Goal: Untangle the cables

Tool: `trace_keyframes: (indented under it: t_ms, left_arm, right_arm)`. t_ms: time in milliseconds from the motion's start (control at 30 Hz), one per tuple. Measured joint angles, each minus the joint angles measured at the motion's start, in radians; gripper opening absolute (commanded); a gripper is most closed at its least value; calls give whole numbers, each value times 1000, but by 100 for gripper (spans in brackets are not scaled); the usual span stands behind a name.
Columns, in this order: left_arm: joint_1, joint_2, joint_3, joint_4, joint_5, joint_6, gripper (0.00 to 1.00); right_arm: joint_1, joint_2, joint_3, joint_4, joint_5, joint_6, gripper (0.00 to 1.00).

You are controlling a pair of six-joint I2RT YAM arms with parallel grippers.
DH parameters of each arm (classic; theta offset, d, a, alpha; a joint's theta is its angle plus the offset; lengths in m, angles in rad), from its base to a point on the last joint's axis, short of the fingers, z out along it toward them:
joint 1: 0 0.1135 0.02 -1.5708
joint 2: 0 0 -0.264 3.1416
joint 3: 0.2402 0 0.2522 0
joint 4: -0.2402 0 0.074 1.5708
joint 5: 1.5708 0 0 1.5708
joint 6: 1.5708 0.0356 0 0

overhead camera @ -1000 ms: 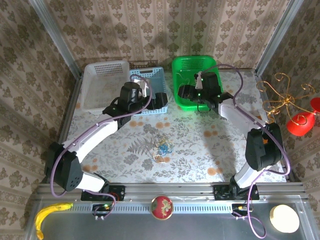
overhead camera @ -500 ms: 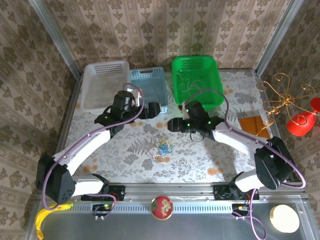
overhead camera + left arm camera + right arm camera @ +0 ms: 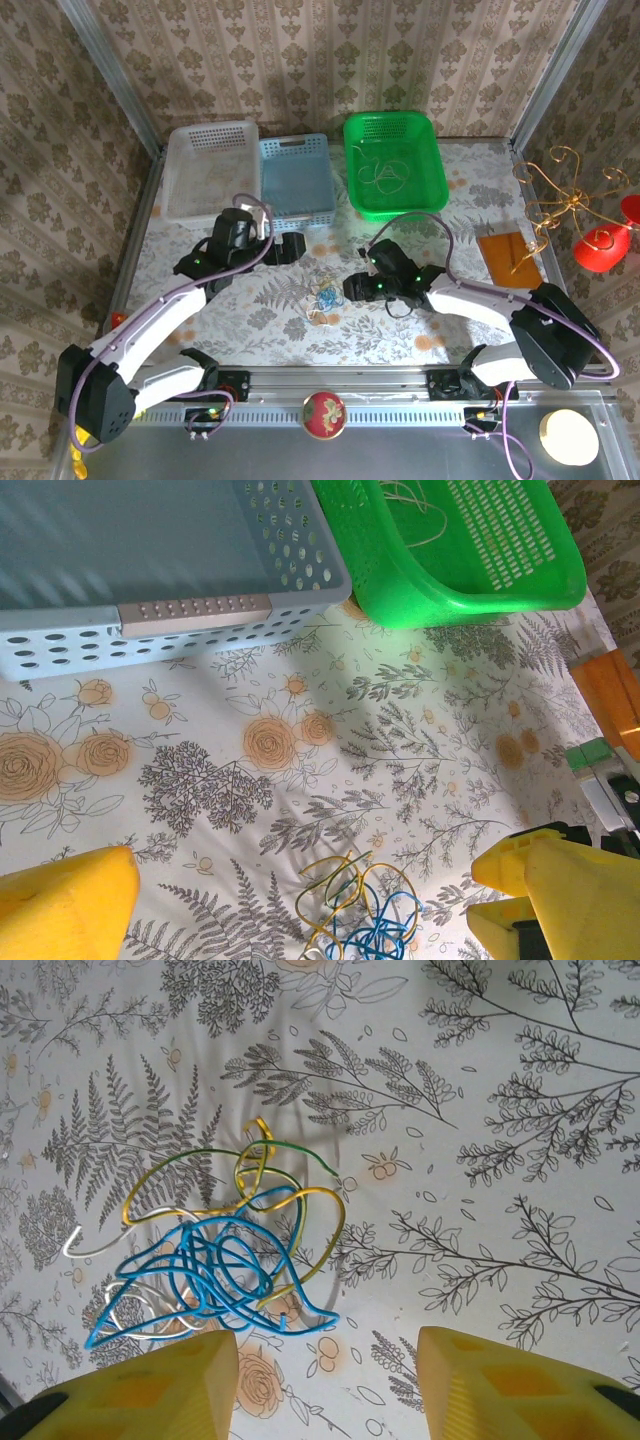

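1. Judging from the loose wire [image 3: 385,178] lying in the green basket [image 3: 390,118], we take one strand as already sorted out.
2. The cables [image 3: 215,1250] lie bunched on the tabletop [image 3: 500,1110]; blue, yellow and whitish strands are knotted together, so we reckon most of the untangling is left.
3. The right pincer [image 3: 325,1345] hovers just beside the bunch, jaws apart and grasping nothing; the left pincer [image 3: 305,865] hangs near it, spread wide and empty.

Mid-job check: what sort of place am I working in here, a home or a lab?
Most likely a staged lab cell, not a home: wallpaper panels framed by metal posts, a slotted aluminium rail along the near edge, and a green basket on a floral tablecloth.
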Motion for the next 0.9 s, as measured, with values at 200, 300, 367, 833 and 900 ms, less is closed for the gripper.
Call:
trace_keyframes:
  t_ms: [200, 300, 367, 833, 900]
  left_arm:
    - [4, -51, -51, 6, 0, -21, 100]
    - [4, -61, -69, 4, -1, -26, 100]
    - [4, -63, -74, 3, -1, -28, 100]
    - [6, -66, -75, 5, -7, -29, 100]
    - [8, -66, -75, 5, -7, -29, 100]
  right_arm:
    - [2, 7, -22, 47, -8, -13, 44]
    - [5, 45, -20, 82, -23, -18, 43]
    - [6, 74, -20, 91, -30, -18, 42]
    - [21, 188, -6, 151, -54, -15, 23]
    - [21, 191, -1, 151, -54, -17, 14]
